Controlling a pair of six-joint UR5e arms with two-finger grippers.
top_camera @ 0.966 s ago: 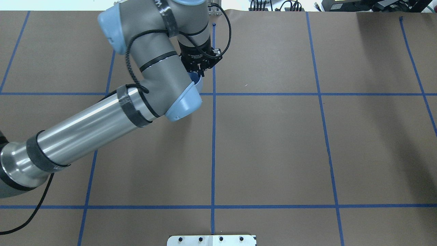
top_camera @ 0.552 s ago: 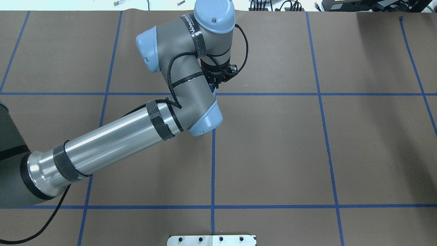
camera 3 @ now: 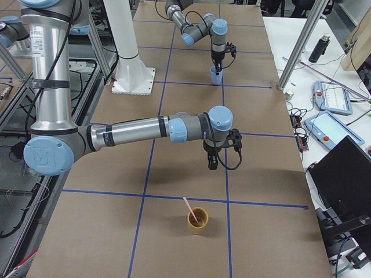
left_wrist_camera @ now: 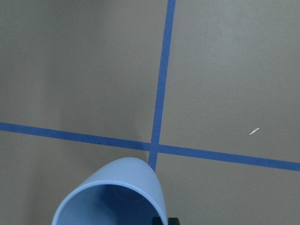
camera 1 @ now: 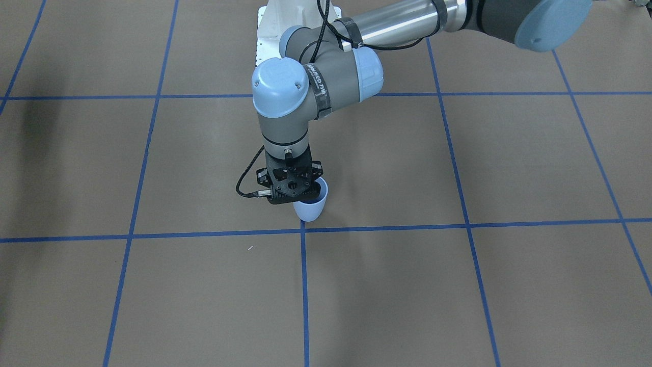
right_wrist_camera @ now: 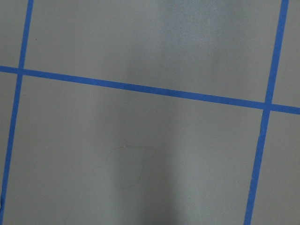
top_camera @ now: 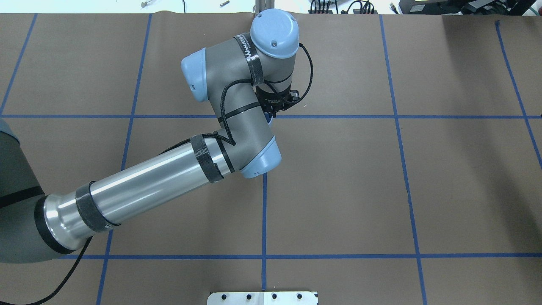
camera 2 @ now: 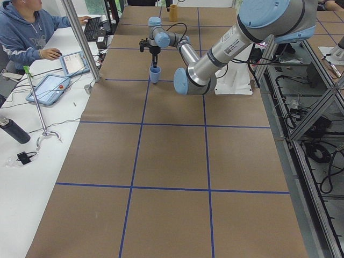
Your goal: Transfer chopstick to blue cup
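Observation:
My left gripper is shut on the rim of the pale blue cup, which is by a blue tape crossing in mid-table. The cup fills the bottom of the left wrist view, tilted; I cannot tell if it touches the table. In the overhead view my wrist hides most of it. A pale pink chopstick leans in a yellow cup at the table's right end. My right gripper points down a little behind that cup; I cannot tell if it is open or shut.
Blue tape lines grid the brown table. A small white scrap lies near the blue cup. The white robot base plate is at the near edge. A side table holds tablets, with a seated person and metal posts.
My left arm has swung right and toward the robot's side, carrying the blue cup from left of the centre tape line to the tape crossing.

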